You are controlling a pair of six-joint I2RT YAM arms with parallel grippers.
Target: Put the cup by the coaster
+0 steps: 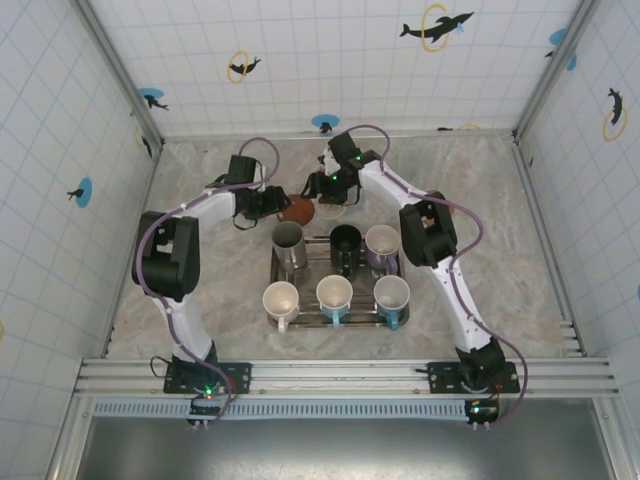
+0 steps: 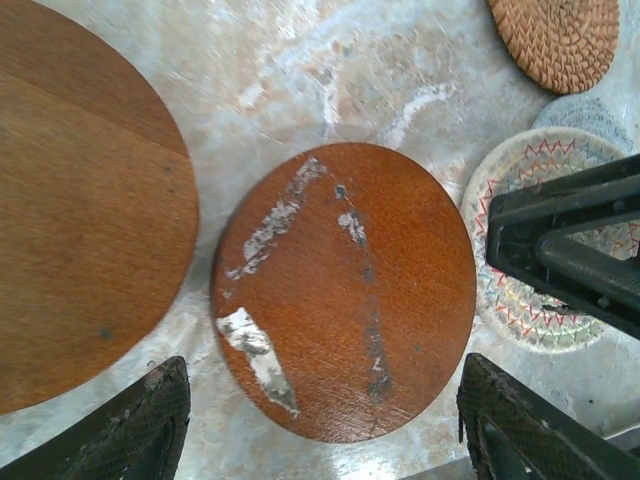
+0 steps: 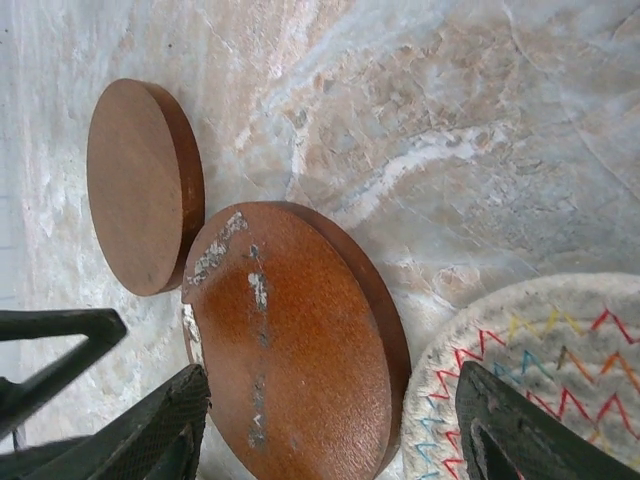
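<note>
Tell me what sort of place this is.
Likely a robot lab test cell, not a home: grid-printed walls with dolphin stickers box in the marble-look table, and the left arm and right arm are bolted to a metal rail.

Overhead wide, both wrists close, sharing coaster (image 2: 345, 295)

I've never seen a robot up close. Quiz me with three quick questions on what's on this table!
1. True or false: the left claw is gripping a cup.
2. How many cups stand in the rack? A four, B six, C eight.
3. Fill in: the woven coaster beside the scratched wooden coaster has a coloured ___ pattern.
Key: 1 false; 2 B; 3 zigzag.
</note>
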